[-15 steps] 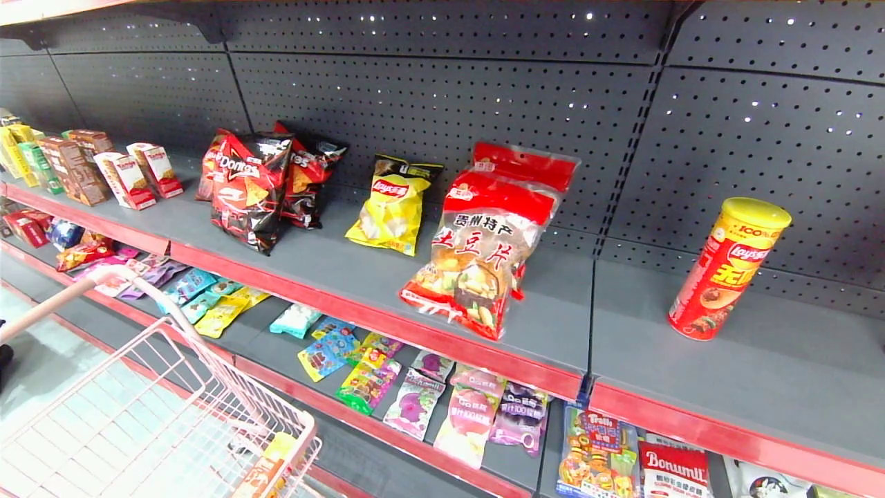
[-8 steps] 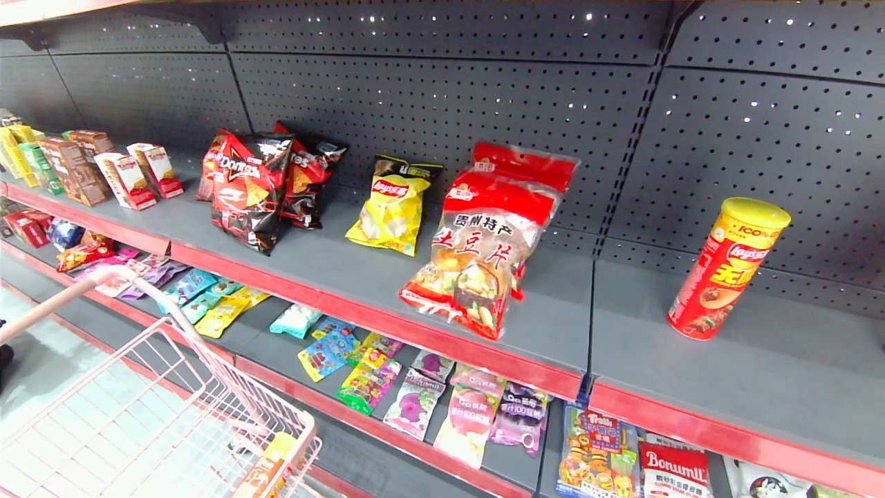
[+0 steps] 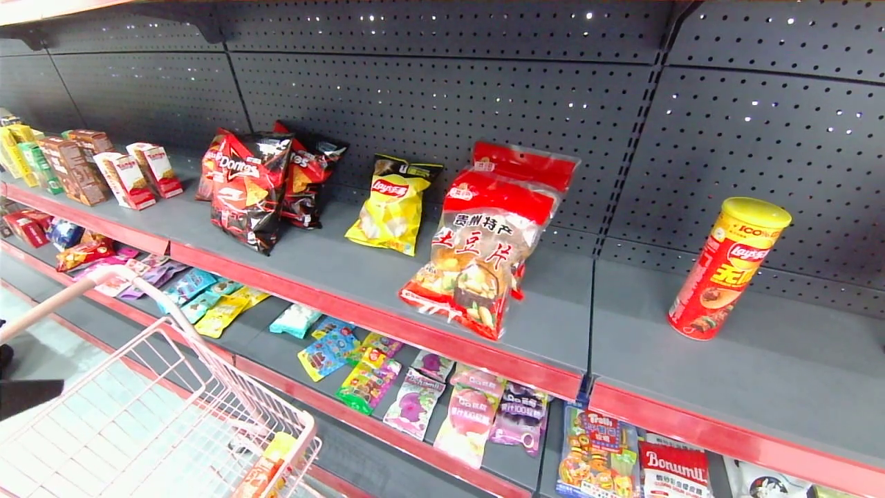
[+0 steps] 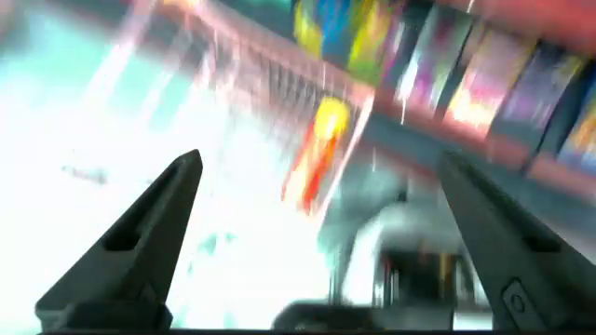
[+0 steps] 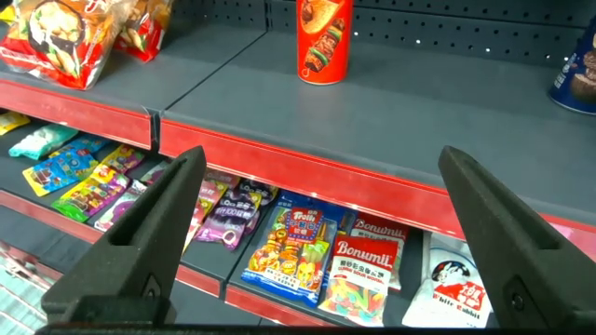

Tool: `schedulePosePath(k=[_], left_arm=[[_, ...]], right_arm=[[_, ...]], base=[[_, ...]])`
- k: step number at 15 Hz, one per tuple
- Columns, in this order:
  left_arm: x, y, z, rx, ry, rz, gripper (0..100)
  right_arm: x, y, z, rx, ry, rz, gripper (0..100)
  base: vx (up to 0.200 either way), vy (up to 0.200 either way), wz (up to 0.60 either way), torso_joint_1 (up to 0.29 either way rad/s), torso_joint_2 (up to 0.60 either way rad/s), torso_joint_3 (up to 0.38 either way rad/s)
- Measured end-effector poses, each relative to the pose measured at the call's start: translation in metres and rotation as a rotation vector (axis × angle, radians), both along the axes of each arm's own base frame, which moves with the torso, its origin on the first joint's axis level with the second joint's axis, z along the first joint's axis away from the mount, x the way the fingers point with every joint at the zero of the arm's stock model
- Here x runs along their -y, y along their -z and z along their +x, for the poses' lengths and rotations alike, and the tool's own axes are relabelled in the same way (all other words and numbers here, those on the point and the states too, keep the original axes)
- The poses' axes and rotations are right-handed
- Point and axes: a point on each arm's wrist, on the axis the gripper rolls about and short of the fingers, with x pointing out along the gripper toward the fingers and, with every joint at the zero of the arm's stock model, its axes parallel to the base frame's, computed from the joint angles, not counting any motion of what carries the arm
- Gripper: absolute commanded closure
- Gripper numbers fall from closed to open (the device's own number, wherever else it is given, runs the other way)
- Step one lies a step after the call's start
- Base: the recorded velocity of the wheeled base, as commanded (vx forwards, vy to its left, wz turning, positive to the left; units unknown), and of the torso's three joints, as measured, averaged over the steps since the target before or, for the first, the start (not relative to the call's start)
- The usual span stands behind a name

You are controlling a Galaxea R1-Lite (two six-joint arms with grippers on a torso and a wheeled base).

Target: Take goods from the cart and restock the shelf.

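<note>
The pink wire cart stands low on the left, with a red-and-yellow packet leaning at its near corner. That packet shows blurred in the left wrist view, ahead of my left gripper, which is open and empty above the cart. A dark part of my left arm sits at the cart's left side. My right gripper is open and empty, in front of the grey shelf, below a red canister.
On the shelf stand boxes, dark chip bags, a yellow bag, a red potato-slice bag and the canister. Bare board surrounds the canister. Candy packets lie on the lower shelf.
A dark part of my left arm has come in at the head view's left edge beside the cart. The goods on the shelf have not moved.
</note>
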Motion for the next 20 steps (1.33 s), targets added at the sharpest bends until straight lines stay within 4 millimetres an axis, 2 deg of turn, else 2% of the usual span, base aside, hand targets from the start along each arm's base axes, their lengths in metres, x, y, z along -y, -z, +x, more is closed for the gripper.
schedulePosePath(k=[3, 5, 7, 9, 11, 15, 20], left_arm=[[-0.009, 0.027, 0.048, -0.263, 0.046, 0.011, 0], [-0.017, 0.059, 0.085, -0.346, 0.125, 0.057, 0], [-0.023, 0.093, 0.108, -0.410, 0.189, 0.083, 0], [-0.024, 0.125, 0.115, -0.517, 0.221, 0.051, 0], [-0.025, 0.145, 0.125, -0.529, 0.246, 0.016, 0], [-0.025, 0.162, 0.130, -0.594, 0.256, -0.012, 0], [-0.026, 0.170, 0.133, -0.614, 0.276, -0.010, 0]], right_arm=[[0.000, 0.000, 0.000, 0.000, -0.001, -0.001, 0], [0.000, 0.000, 0.000, 0.000, -0.003, -0.001, 0], [0.000, 0.000, 0.000, 0.000, -0.003, 0.000, 0], [0.000, 0.000, 0.000, 0.000, -0.002, -0.001, 0], [0.000, 0.000, 0.000, 0.000, -0.001, -0.001, 0], [0.000, 0.000, 0.000, 0.000, -0.001, -0.001, 0], [0.000, 0.000, 0.000, 0.000, -0.001, 0.001, 0]], base=[[0.000, 0.000, 0.00, 0.000, 0.00, 0.000], [0.000, 0.000, 0.00, 0.000, 0.00, 0.000], [0.000, 0.000, 0.00, 0.000, 0.00, 0.000], [0.000, 0.000, 0.00, 0.000, 0.00, 0.000], [0.000, 0.000, 0.00, 0.000, 0.00, 0.000], [0.000, 0.000, 0.00, 0.000, 0.00, 0.000], [0.000, 0.000, 0.00, 0.000, 0.00, 0.000]])
